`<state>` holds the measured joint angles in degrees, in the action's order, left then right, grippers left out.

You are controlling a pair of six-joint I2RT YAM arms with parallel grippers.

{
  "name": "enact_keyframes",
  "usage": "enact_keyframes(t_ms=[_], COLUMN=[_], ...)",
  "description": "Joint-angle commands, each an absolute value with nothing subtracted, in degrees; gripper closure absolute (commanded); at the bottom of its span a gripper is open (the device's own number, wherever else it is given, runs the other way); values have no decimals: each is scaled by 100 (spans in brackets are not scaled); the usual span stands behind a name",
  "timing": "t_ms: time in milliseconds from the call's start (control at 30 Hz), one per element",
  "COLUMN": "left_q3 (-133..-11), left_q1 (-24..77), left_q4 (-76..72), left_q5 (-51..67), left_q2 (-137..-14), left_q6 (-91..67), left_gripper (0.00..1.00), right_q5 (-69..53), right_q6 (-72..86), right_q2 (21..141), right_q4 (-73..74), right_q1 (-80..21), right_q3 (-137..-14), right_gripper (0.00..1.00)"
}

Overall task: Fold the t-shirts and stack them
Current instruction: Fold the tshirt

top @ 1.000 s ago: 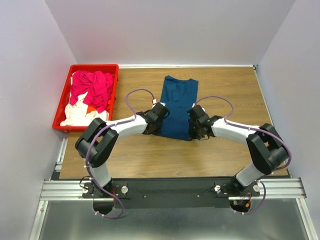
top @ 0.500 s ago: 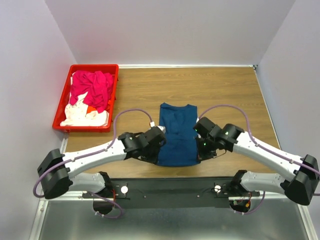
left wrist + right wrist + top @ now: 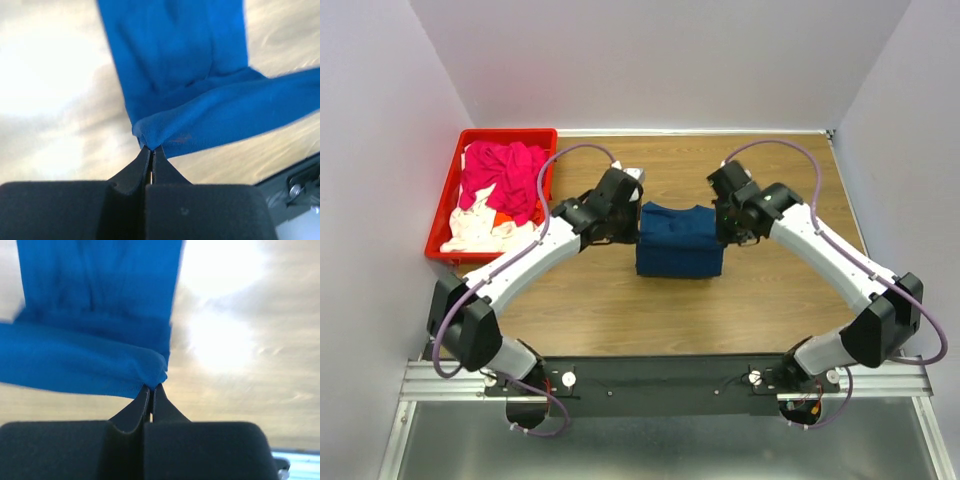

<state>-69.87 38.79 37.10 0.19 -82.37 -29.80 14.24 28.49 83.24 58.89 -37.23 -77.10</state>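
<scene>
A navy blue t-shirt (image 3: 680,240) is only partly folded over the wooden table (image 3: 600,310), its near edge held up in the air by both grippers. My left gripper (image 3: 634,222) is shut on the shirt's left corner; the wrist view shows blue cloth (image 3: 200,115) pinched at the fingertips (image 3: 151,148). My right gripper (image 3: 724,222) is shut on the right corner, with blue cloth (image 3: 95,365) bunched at its fingertips (image 3: 151,386). Magenta-pink (image 3: 505,178), white (image 3: 480,230) and orange (image 3: 502,217) shirts lie heaped in the crate.
A red plastic crate (image 3: 448,200) holding the other shirts stands at the far left of the table. Grey walls close in the left, back and right sides. A metal rail (image 3: 660,378) carries both arm bases at the near edge.
Both grippers have lifted the navy shirt's near edge up off the table, the fold not yet made. Both stayed shut on the cloth throughout.
</scene>
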Motion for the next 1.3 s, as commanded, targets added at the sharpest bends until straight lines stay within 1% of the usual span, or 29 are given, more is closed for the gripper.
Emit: enact_keyframes(t_ms=[0, 267, 433, 633, 900, 1000, 1267], left_q3=[-7663, -9024, -9413, -9097, -9026, -9044, -9255], left_q1=[3666, 3305, 3120, 2945, 2742, 2725, 2663], left_q4=[3569, 3665, 3761, 3384, 2796, 2576, 2127], left_q5=[148, 185, 71, 61, 255, 281, 194], left_q2=[-8612, -9912, -10467, -10406, -10933, -11170, -11742], left_q6=[-2338, -1987, -1960, -2092, -2153, -2180, -2364], left_gripper=[100, 100, 100, 100, 100, 100, 100], right_q5=[1583, 994, 809, 668, 764, 896, 1221], right_q6=[2058, 1556, 1433, 1424, 1433, 1503, 1670], right_q2=[8498, 9288, 9957, 10291, 10897, 11126, 11522], right_q4=[5704, 5230, 4992, 4922, 4632, 4439, 3411], right_q1=[-3086, -2242, -2039, -2030, -1925, -1863, -1749], right_q3=[-8251, -8622, -8938, -9167, -9334, -9352, -8921], right_gripper=[99, 99, 99, 99, 99, 99, 98])
